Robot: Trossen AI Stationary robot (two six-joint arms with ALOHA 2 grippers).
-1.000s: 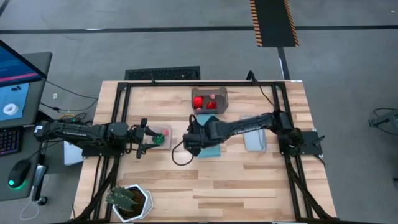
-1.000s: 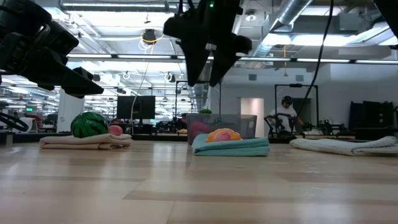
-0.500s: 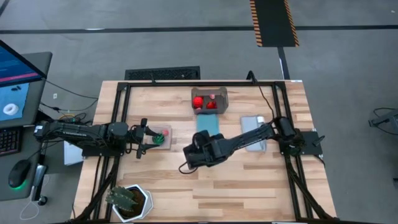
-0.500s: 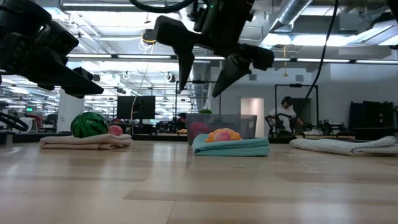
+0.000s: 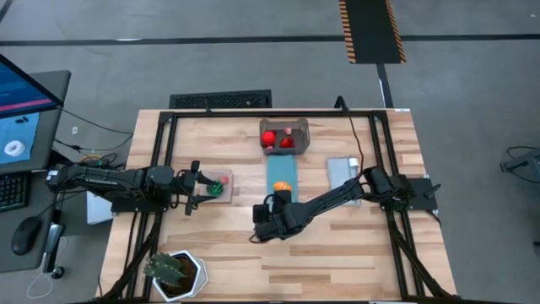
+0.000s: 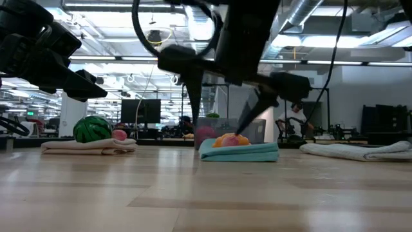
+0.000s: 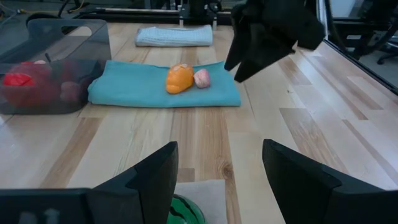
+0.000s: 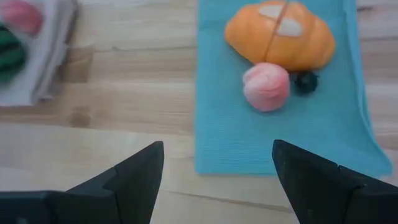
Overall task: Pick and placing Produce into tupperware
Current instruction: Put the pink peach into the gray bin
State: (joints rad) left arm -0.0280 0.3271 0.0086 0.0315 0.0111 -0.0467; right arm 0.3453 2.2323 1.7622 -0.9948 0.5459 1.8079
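Wooden table (image 5: 337, 245): right gripper (image 5: 267, 226), fingers spread and empty, should descend squarely over the orange bread roll on the blue mat (image 8: 273, 130), avoiding the pink piece (image 8: 266, 86) beside it.

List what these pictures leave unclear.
- Box contents: red pieces show, but their count and kind are too small from above and blurred through its wall in the left wrist view.
- Dark speck beside the pink piece: too small to identify.

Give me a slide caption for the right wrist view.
Open right gripper faces orange bread roll and pink produce on blue mat.
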